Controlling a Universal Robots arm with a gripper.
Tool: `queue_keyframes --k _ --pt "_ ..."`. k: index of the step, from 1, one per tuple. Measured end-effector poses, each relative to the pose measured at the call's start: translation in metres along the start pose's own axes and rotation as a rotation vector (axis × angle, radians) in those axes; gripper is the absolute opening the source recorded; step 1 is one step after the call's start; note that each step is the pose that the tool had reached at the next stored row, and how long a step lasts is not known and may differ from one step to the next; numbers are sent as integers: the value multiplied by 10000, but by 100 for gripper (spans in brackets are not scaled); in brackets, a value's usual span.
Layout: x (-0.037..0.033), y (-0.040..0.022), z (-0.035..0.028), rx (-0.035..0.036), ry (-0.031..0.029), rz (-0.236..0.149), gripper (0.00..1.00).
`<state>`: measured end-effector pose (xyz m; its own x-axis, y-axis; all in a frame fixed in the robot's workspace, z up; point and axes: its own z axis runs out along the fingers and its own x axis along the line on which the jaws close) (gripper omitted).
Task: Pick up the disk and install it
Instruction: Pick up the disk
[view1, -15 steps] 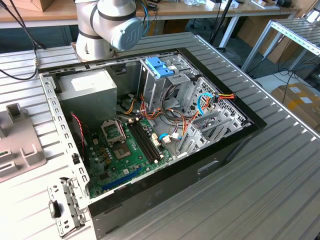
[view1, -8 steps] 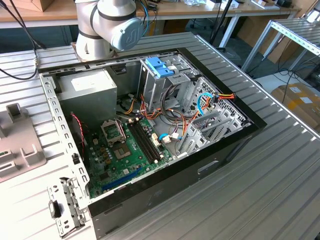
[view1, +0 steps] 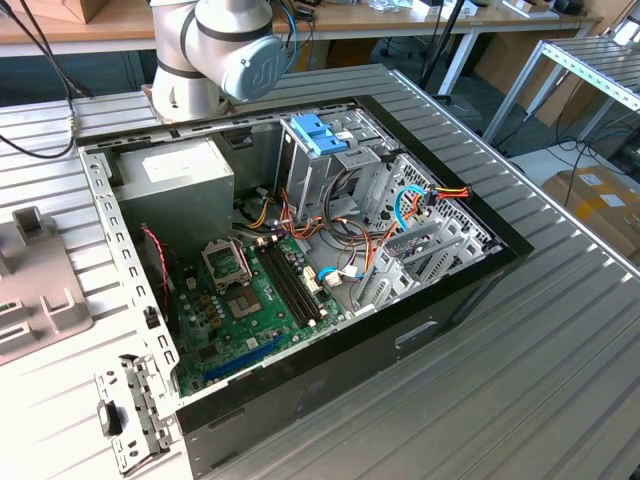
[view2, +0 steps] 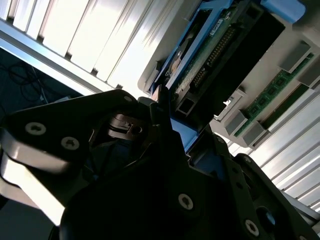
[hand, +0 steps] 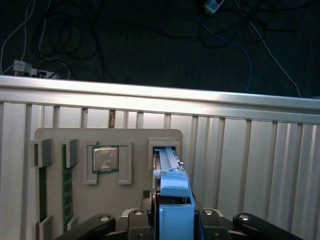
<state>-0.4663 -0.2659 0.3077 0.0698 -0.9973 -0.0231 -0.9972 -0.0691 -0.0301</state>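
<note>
Gripper (hand: 176, 218) clamped on the disk (hand: 175, 192), edge-up in the tray (hand: 60, 137) slot; I'd pull straight out, kept square so its blue rail won't bind

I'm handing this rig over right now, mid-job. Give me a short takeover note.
Gripper: around the disk in the first wrist view; cannot tell whether it is clamped.
Disk: on edge at its slot in the grey parts tray, beside a processor and memory sticks.
Done: gripper is at the disk.
Left: lift not confirmed; disk not yet in the open computer case.
</note>
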Motion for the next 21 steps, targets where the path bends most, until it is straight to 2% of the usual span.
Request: queue_keyframes --k 21 --pt "-2 -3 -89 2 0 0 37"
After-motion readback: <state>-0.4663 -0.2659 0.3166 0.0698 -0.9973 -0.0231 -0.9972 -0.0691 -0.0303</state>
